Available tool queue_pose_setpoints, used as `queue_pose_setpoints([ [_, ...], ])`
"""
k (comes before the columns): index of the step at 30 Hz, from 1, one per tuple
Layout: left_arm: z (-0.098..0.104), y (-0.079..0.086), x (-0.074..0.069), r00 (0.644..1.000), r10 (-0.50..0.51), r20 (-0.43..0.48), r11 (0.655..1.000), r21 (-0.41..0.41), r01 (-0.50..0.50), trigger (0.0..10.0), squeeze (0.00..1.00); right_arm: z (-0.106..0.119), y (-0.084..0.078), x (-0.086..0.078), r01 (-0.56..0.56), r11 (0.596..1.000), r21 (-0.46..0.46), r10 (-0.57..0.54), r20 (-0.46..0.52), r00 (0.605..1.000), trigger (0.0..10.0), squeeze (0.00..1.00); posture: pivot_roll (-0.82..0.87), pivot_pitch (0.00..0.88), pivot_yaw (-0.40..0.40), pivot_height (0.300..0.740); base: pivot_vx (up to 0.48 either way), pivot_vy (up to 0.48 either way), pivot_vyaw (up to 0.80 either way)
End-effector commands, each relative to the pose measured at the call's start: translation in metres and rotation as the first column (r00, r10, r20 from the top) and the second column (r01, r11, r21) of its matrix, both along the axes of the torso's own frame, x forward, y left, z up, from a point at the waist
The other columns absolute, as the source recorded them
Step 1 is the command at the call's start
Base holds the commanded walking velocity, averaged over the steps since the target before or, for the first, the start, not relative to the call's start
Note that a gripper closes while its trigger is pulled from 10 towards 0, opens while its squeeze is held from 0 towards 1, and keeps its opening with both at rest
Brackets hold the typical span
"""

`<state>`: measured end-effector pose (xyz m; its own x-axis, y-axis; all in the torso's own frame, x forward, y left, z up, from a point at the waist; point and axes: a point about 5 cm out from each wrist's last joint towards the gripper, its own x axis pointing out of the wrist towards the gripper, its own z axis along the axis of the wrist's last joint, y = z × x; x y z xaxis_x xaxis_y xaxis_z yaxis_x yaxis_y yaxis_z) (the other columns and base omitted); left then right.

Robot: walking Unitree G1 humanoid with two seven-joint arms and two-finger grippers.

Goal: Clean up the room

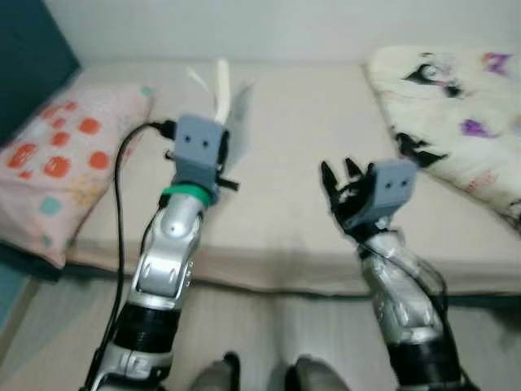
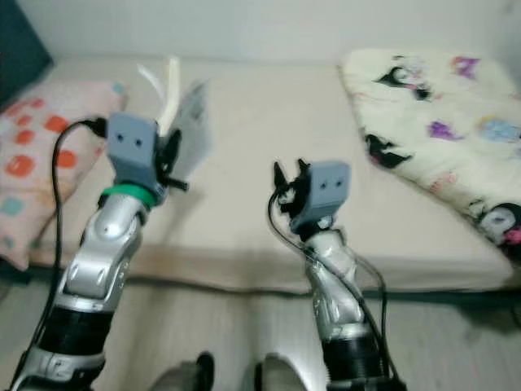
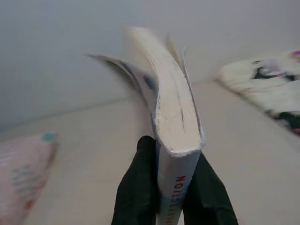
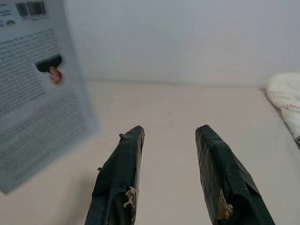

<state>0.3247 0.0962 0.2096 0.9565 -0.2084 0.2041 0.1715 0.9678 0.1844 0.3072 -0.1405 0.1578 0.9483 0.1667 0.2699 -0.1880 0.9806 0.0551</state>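
My left gripper (image 3: 161, 187) is shut on a paperback book (image 3: 173, 126), held upright above the beige bed (image 1: 301, 163) with its pages fanning out at the top. In the eye views the book (image 1: 224, 102) rises behind the left wrist, its pale back cover (image 2: 191, 122) turned toward my right side. That back cover (image 4: 37, 93), with printed text and a barcode, also shows in the right wrist view. My right gripper (image 4: 166, 140) is open and holds nothing. It hovers over the bed's front part, to the right of the book, fingers (image 1: 335, 183) pointing up and forward.
A pink patterned pillow (image 1: 57, 163) lies at the bed's left end. A cream blanket with cartoon prints (image 1: 464, 114) covers the right side. A white wall runs behind the bed. The bed's front edge (image 1: 269, 277) is just ahead of my feet (image 1: 269, 375).
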Motion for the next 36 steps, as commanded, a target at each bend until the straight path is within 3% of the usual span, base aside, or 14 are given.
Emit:
queue_pose_setpoints([
  [1, 0.004, 0.0041, -0.0013, 1.0, 0.008, 0.026, 1.0, 0.001, -0.008, 10.0, 0.0, -0.0023, 0.0091, -0.0007, -0.031, 1.0, 0.003, 0.031, -0.009, 0.999, 10.0, 0.0, -0.08, 0.057, 0.067, 0.74, 0.0, 0.0, 0.67],
  [19, 0.0051, 0.0037, -0.0011, 0.999, 0.013, 0.037, 1.0, 0.015, -0.014, 10.0, 0.0, -0.0022, 0.0127, -0.0018, -0.054, 0.999, 0.008, 0.054, -0.002, 0.999, 10.0, 0.0, -0.08, 0.058, 0.07, 0.74, 0.0, 0.0, 0.66],
  [24, 0.0055, 0.0046, -0.0006, 0.999, 0.023, 0.043, 0.999, 0.023, -0.024, 10.0, 0.0, -0.0021, 0.0137, -0.0021, -0.057, 0.998, 0.011, 0.057, -0.002, 0.998, 10.0, 0.0, -0.08, 0.058, 0.071, 0.74, 0.413, 0.0, 0.6],
  [36, 0.0055, 0.0044, 0.0003, 0.999, 0.023, 0.044, 0.999, 0.025, -0.024, 10.0, 0.0, -0.0016, 0.0147, -0.0027, -0.062, 0.998, 0.033, 0.062, 0.002, 0.998, 10.0, 0.0, -0.08, 0.058, 0.072, 0.74, 0.48, 0.0, 0.0],
])
